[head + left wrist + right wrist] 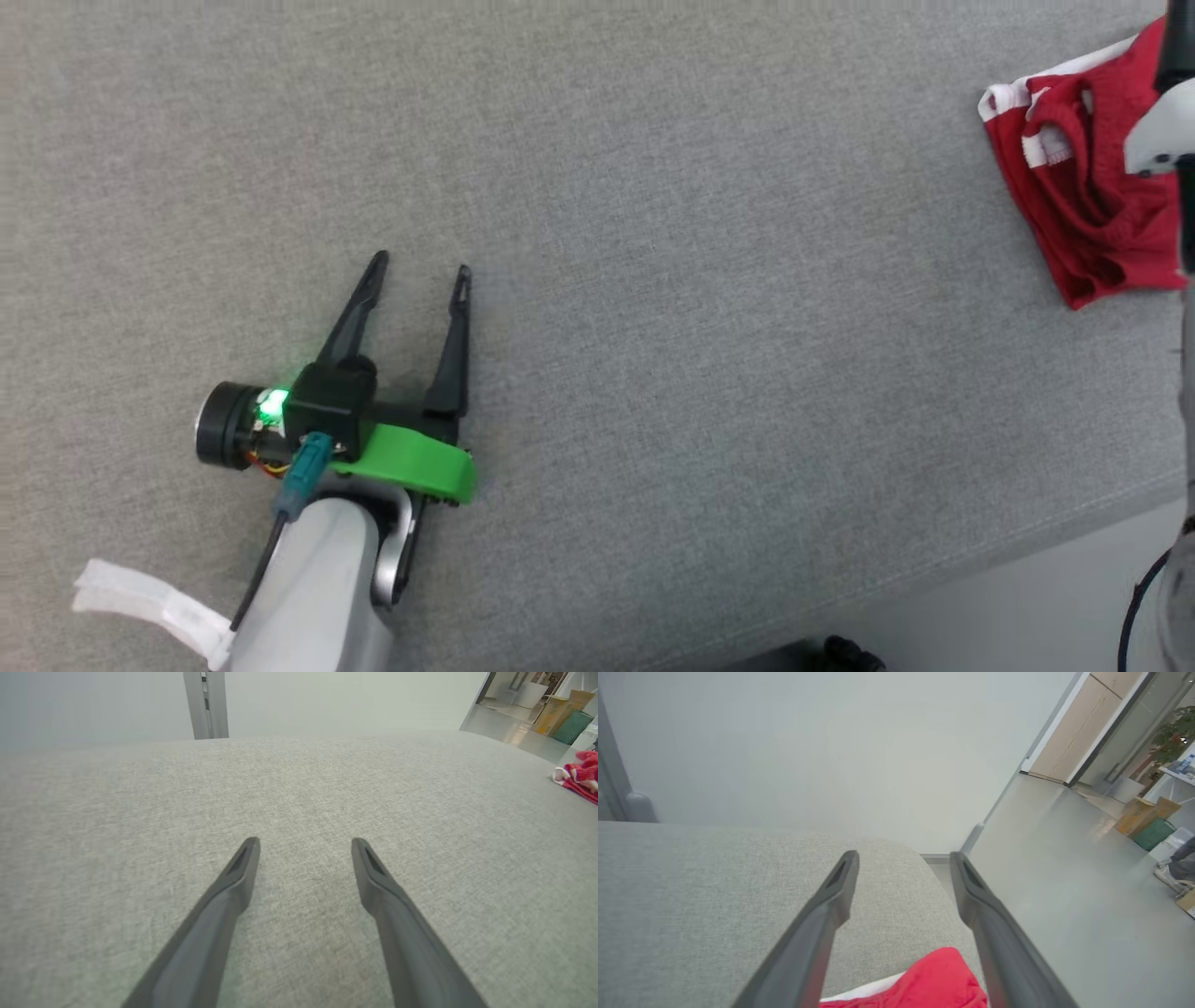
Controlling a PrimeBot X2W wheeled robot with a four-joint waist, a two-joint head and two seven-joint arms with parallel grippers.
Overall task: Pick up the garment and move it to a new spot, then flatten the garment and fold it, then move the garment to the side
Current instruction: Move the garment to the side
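The red garment (1083, 205) with white trim lies in a crumpled heap near the right-hand side of the grey cloth-covered counter (700, 327), close to its edge. It is not flat and not folded, so I think the job is at its first step: picking it up.

The left end effector (421, 265) hangs low over bare grey cloth. Its two dark fingers are spread wide and hold nothing. From its own camera, the left end effector (306, 842) points across the counter, and the garment (579, 772) is a small red shape well apart, far off to its right.

The right end effector (904, 855) is also spread wide and holds nothing. In its view the garment (943, 980) sits between the two fingers, low down and closer in than the tips. I cannot tell if the fingers touch it. In the head view a pale piece of the right arm (1162, 140) covers part of the heap.

So the right arm is much nearer. I think it should tip down and back a little to pinch the cloth. The heap looks longer up and down the head view than across, but part is hidden.
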